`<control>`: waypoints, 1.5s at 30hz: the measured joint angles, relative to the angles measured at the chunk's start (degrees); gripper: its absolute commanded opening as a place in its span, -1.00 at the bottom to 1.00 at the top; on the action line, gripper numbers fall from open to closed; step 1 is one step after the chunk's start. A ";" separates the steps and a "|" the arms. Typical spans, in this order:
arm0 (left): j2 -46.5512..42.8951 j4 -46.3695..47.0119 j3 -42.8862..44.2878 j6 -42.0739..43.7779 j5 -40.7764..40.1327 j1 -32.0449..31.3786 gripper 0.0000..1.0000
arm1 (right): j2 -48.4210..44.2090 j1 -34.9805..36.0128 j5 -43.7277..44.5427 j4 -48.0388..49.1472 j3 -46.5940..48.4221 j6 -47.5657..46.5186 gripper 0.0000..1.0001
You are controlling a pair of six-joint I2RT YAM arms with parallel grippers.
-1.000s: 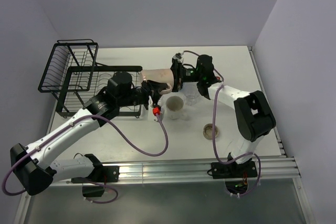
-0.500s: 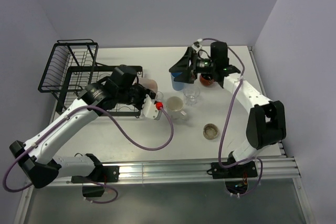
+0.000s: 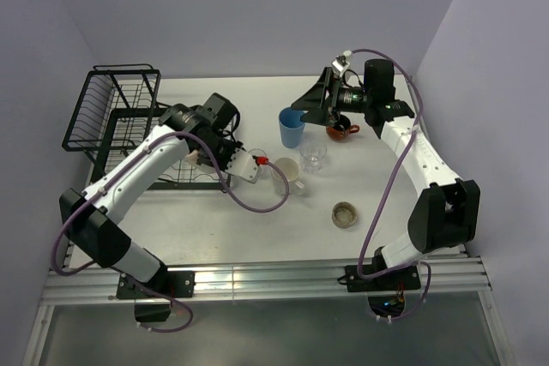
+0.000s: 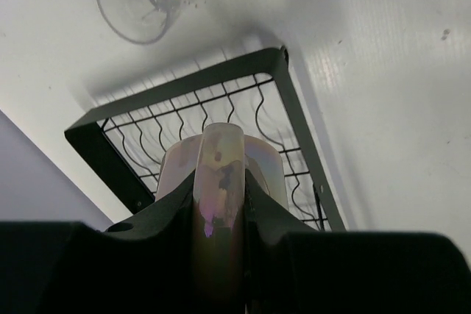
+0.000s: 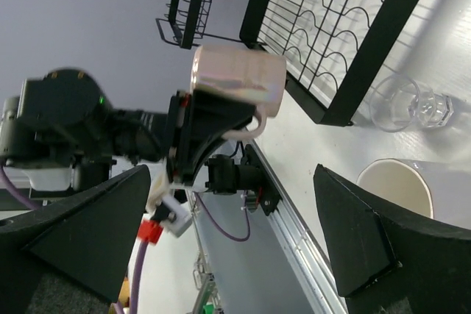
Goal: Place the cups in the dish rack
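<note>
Mug [image 5: 235, 79] is pinched by handle in L gripper [image 4: 218, 200] over rack [image 5: 383, 42]; could be twisted loose & dropped. R gripper [image 5: 232, 204] is spread wide, empty.

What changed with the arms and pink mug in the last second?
The right gripper let go of the pinkish mug and drew back rightward, open. The left gripper, shut on its handle, carried it left over the dish rack. The blue tumbler, cream mug and low cup stayed put.

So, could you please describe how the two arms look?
Both the left arm and right arm have white tubular links joined by black motor housings. A purple cable loops loosely off each. The left wrist carries a white plug with a red tip. The fingers are plain black.
</note>
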 measured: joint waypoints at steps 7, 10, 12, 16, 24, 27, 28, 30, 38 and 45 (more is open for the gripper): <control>3.65 0.02 1.55 3.13 -2.78 5.25 -0.99 | -0.11 0.00 -0.61 0.26 0.00 0.20 1.00; 6.25 -0.39 2.14 3.65 -4.07 7.08 -0.99 | -0.20 0.00 -0.74 0.31 -0.04 0.22 1.00; 8.41 -0.85 3.06 3.82 -4.48 8.15 -0.99 | -0.26 0.00 -0.90 0.42 -0.13 0.31 1.00; 12.35 -0.79 4.44 5.07 -4.50 10.47 -1.00 | -0.42 0.00 -1.16 1.11 -0.81 0.70 1.00; 16.61 -1.84 6.29 7.50 -6.19 13.68 -1.00 | -0.44 0.00 -1.53 1.64 -0.96 1.51 1.00; 18.05 -1.86 6.64 7.65 -6.88 14.71 -0.99 | -0.68 0.00 -1.66 2.05 -1.42 1.60 1.00; 18.40 -1.88 6.64 7.63 -7.26 15.02 -1.00 | -0.85 0.00 -1.73 2.23 -1.79 1.68 1.00; 18.99 -1.88 6.64 7.56 -7.96 15.52 -0.99 | -1.16 0.00 -2.01 2.49 -2.45 1.88 1.00; 22.01 -2.03 6.64 7.30 -10.97 17.00 -0.99 | -1.33 0.00 -2.29 3.74 -3.13 2.58 1.00; 24.33 -1.90 6.67 6.36 -12.52 19.08 -1.00 | -2.05 0.00 -2.51 4.22 -4.59 3.04 1.00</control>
